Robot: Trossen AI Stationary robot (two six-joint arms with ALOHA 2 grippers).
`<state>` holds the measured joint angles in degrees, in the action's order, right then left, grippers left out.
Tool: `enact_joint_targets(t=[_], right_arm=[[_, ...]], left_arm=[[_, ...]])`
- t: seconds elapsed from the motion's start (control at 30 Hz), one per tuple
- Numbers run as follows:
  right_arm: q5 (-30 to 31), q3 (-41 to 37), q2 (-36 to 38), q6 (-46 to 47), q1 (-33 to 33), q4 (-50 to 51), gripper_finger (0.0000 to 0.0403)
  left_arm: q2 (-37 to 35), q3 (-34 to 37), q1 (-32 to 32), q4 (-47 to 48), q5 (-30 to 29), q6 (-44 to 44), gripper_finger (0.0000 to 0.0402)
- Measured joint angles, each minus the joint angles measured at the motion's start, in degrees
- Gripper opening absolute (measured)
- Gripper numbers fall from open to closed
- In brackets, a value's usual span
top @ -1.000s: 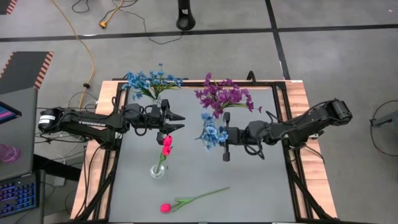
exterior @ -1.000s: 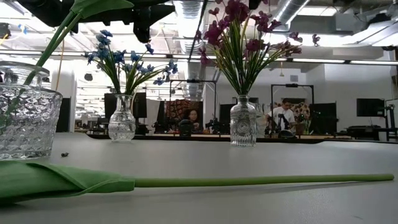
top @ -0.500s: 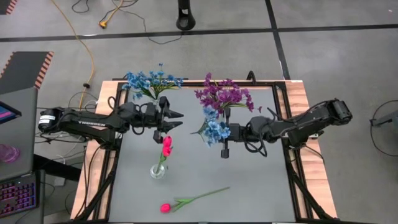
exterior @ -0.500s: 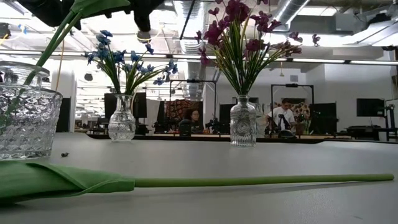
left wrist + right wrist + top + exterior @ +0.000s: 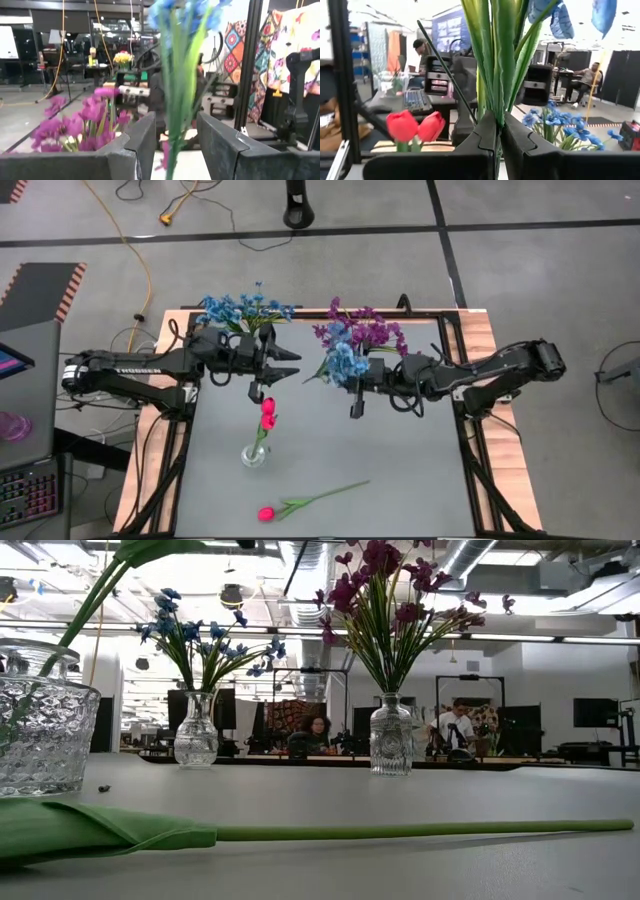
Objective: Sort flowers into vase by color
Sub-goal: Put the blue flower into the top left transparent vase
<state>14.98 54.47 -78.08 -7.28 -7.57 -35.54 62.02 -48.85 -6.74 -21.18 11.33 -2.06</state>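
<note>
Pinched on a blue stem [image 5: 343, 366] near the far edge, your right gripper [image 5: 357, 387] holds; left gripper [image 5: 290, 363] gapes. One tulip [image 5: 300, 503] lies unsorted near the front edge.

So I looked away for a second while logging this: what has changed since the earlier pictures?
The right end effector, still shut on the blue-bloomed green-stalked flower stem, carried it toward the table's far edge and the blue bouquet vase. The open left end effector also drew back that way. The pink-red tulip in the clear glass vase and the lying tulip stayed put.
</note>
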Motion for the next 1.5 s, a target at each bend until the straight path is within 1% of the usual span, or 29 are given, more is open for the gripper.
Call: enact_joint_targets(t=[0.2, 0.37, 0.57, 0.77, 0.93, 1.07, 1.23, 1.37, 1.5], right_arm=[[0.1, 0.7, 0.0, 5.2, 2.0, -0.1, 0.004], [0.1, 1.0, 0.0, 7.9, 3.3, -0.1, 0.004], [0.1, 1.0, 0.0, 7.9, 3.6, -0.1, 0.004], [0.1, 1.0, 0.0, 7.9, 3.6, -0.1, 0.004], [0.1, 1.0, 0.0, 7.9, 3.6, -0.1, 0.004], [0.1, 1.0, 0.0, 7.7, 3.6, 0.0, 0.004], [0.1, 1.0, 0.0, 7.7, 3.6, 0.6, 0.004], [0.1, 1.0, 0.0, 7.8, 3.6, 0.9, 0.004], [0.1, 1.0, 0.0, 7.8, 3.6, 1.0, 0.004]], left_arm=[[0.3, -0.5, 0.0, -0.1, 0.0, -0.8, 0.0129], [3.2, -0.5, 0.0, -1.3, -0.3, -2.7, 0.0129], [7.0, -0.8, -0.3, -3.4, -1.6, -3.1, 0.0129], [11.1, -4.6, -0.4, -3.1, -1.6, -3.0, 0.0129], [14.1, -7.7, -0.4, -0.5, -1.3, -2.9, 0.0129], [14.3, -9.2, -0.4, 2.2, -1.4, -2.1, 0.0129], [13.7, -9.3, -0.4, 2.4, -1.5, -2.1, 0.0129], [13.7, -9.3, -0.4, 2.7, -1.5, -2.1, 0.0111], [13.7, -9.3, -0.4, 2.7, -1.5, -2.1, 0.0067]])
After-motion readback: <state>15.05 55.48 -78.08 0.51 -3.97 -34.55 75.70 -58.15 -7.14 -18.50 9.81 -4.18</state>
